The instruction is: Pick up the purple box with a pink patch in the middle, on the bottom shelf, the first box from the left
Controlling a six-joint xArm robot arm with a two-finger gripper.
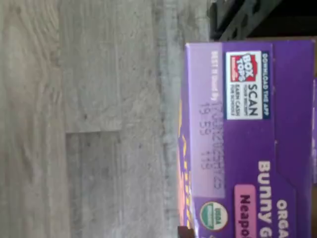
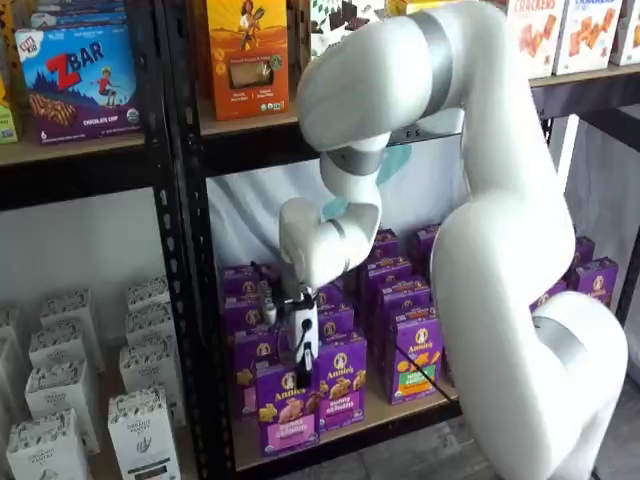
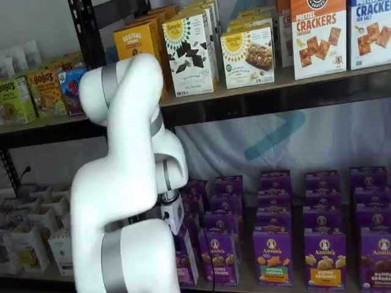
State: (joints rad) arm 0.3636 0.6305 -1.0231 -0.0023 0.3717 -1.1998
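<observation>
1. One arm [image 2: 470, 230] fills centre frame before the bottom shelf [image 2: 400, 415].
2. Purple box [image 2: 288, 408], upright, lower-centre at the shelf's front edge.
3. Gripper [image 2: 303, 355] directly above the box top; finger spread: cannot tell.

Wrist view sat very close over the top panel of the purple box [image 1: 247, 144], picture turned on its side, grey plank floor [image 1: 84, 119] filling the rest beyond the carton's edge. One shelf view looked from the front and somewhat above, at an angle, the white arm [image 2: 480, 250] near the lens; the other faced the racks more squarely from lower down, arm [image 3: 125, 183] close at its left. Both shelf views shared the bottom shelf [image 2: 390, 410] [image 3: 287, 285] with its purple cartons
</observation>
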